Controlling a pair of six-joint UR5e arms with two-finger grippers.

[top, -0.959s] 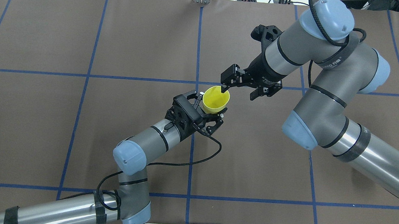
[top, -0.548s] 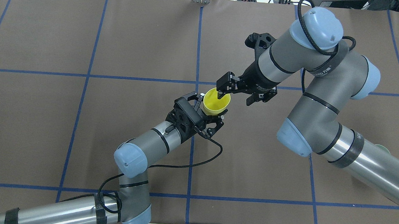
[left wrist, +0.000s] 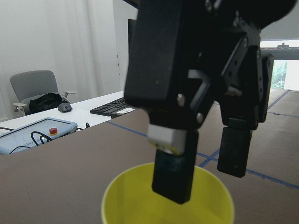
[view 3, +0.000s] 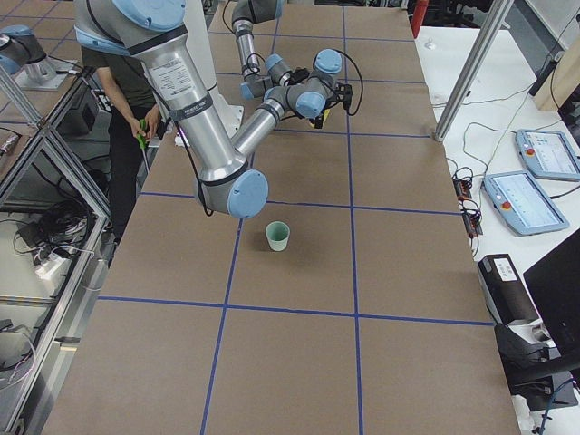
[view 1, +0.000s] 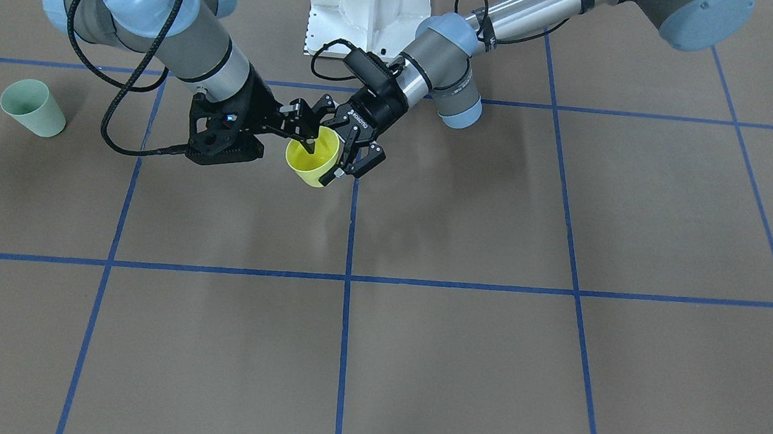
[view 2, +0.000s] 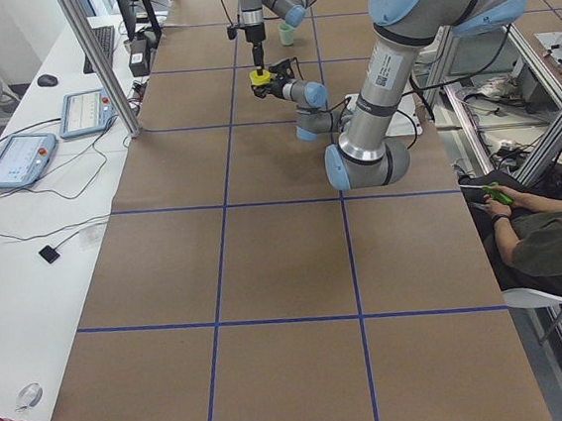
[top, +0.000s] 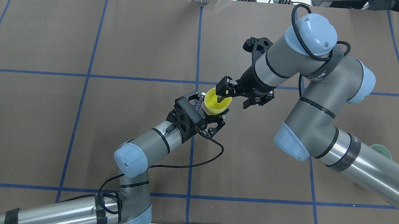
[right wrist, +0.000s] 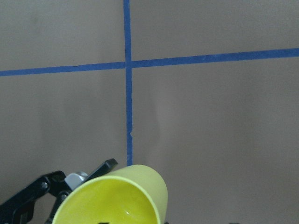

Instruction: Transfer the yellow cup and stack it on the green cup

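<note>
While aloft, yellow cup [top: 214,107] upright, mouth up; left gripper [top: 212,105] tight around it, right gripper [top: 232,101] agape astride rim.

Both arms are matte grey tubes with polished silver lower links, pale blue round joint caps [top: 130,159] and thin black rings at the seams, on a white base plate [view 1: 368,2]. The left arm [top: 160,137] has black tape bands [top: 100,210] and a thin black cable [top: 182,165]. The right arm [top: 310,112] has a ribbed black cable [view 1: 107,121] and white lettering [top: 321,76] on a dark band. The left hand [top: 213,105] and right hand [top: 232,100] are black, with open linkage fingers, small pale screws and flat rectangular pads.
</note>
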